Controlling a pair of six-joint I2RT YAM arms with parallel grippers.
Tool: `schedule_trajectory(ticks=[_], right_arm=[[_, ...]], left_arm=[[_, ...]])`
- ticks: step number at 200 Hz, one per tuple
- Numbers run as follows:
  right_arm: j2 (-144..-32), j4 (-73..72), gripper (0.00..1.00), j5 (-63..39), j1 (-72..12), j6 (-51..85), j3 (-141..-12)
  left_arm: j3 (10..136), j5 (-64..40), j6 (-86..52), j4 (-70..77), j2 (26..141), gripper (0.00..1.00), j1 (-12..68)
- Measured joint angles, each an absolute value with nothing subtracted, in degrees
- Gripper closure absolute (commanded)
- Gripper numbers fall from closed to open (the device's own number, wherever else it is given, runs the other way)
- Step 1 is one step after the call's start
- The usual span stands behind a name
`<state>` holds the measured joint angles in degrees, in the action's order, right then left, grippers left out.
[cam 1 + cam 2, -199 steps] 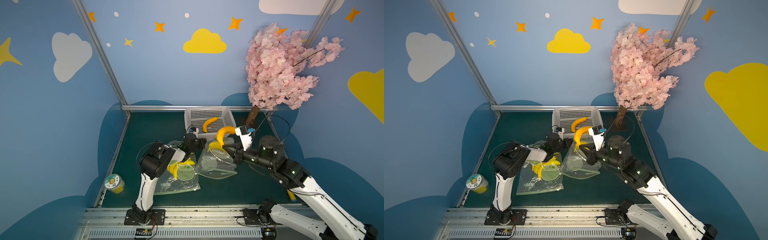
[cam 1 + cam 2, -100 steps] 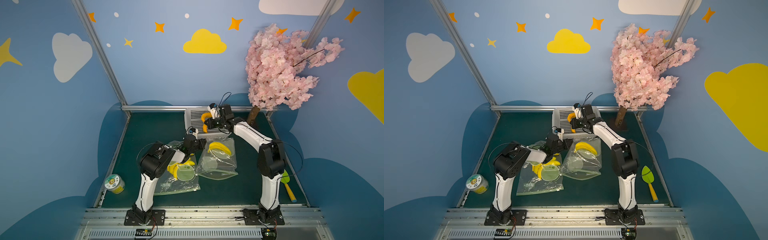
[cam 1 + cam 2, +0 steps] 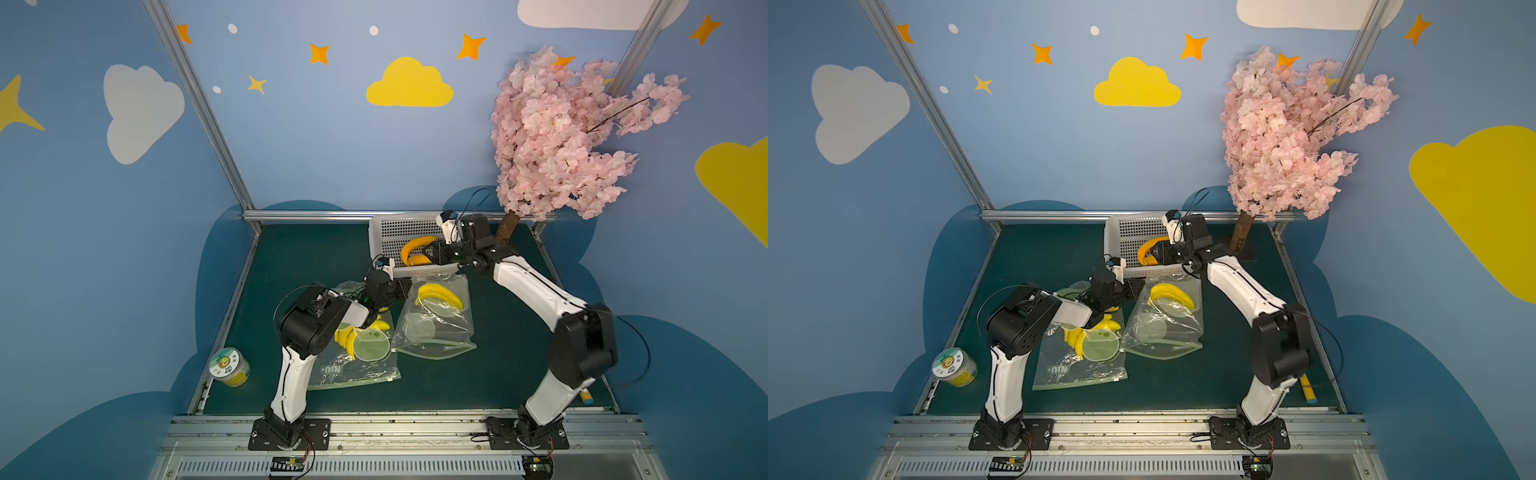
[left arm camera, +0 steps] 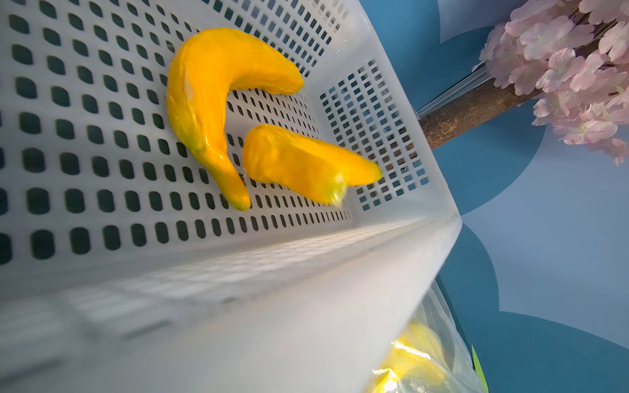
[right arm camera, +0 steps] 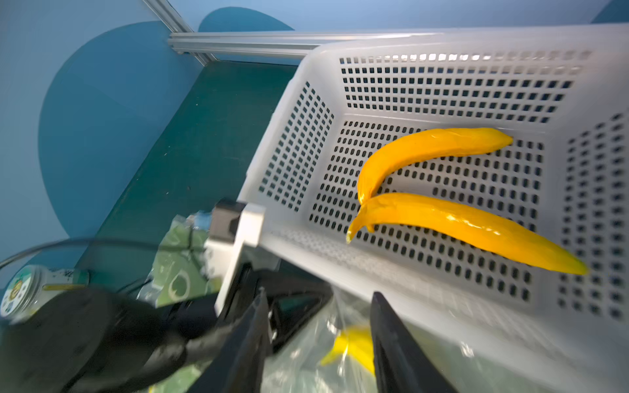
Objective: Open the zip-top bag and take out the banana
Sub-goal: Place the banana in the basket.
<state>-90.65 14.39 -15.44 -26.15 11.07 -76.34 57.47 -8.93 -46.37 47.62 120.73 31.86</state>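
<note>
Dark green counter [image 3: 316,266] under blue walls painted with clouds, and what matters sits near its middle: a clear zip-top plastic bag [image 3: 440,336] lying flat with its mouth toward 6 o'clock, and a curved yellow banana [image 3: 440,293] inside it, at the far end from that mouth. From where I stand the banana's long axis runs roughly from 10 to 4 o'clock. The right arm [image 3: 536,286] has its jaws over the near rim of a white perforated plastic basket [image 3: 388,232], which already holds two orange-yellow bananas [image 3: 415,247]. Those jaws stand parted and empty, nothing between their black fingers [image 5: 252,340], and the bagged banana lies just to their 6 o'clock. The left arm [image 3: 353,311] has its jaws closed tight at the bag's 10 o'clock corner, just beside the banana; whether they pinch the film I cannot tell. So the left is closer but looks occupied, and I'd guess the free right jaws make the reach toward 6.
</note>
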Motion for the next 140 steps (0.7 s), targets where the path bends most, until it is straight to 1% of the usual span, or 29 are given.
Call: schedule_trajectory(ticks=[23,48,62,70,78,88,96,117,127,140], right_arm=[[-72.14,14.41,0.52,-10.79,-30.06,9.67,-62.65],[-52.66,16.47,0.60,-6.17,-36.27,11.14,-46.22],[-44.27,19.11,0.64,-3.07,-40.56,13.13,-38.50],[-40.27,21.19,0.68,-1.45,-43.88,15.05,-34.85],[-37.19,22.92,0.69,0.45,-47.97,16.80,-32.05],[-35.14,24.14,0.69,2.79,-53.91,19.29,-29.63],[-34.85,24.45,0.67,5.69,-59.09,21.08,-28.25],[-39.27,23.81,0.66,14.85,-73.08,26.92,-26.68],[-42.48,21.87,0.67,18.11,-76.64,29.85,-26.00],[-46.74,16.58,0.67,21.43,-77.93,32.77,-23.57]], left_arm=[[57.47,-9.04,-46.52,47.62,120.73,0.97,31.66],[57.49,-9.21,-46.52,47.57,120.70,0.97,31.55],[57.52,-9.23,-46.52,47.48,120.70,0.97,31.55],[57.52,-9.23,-46.50,47.46,120.70,0.97,31.55],[57.52,-9.23,-46.52,47.44,120.70,0.97,31.55],[57.52,-9.23,-46.50,47.44,120.70,0.97,31.53],[57.52,-9.23,-46.52,47.44,120.70,0.97,31.53],[57.52,-9.23,-46.52,47.44,120.70,0.97,31.53],[57.52,-9.28,-46.57,47.44,120.70,0.97,31.53],[57.52,-9.37,-46.63,47.44,120.68,0.97,31.53]])
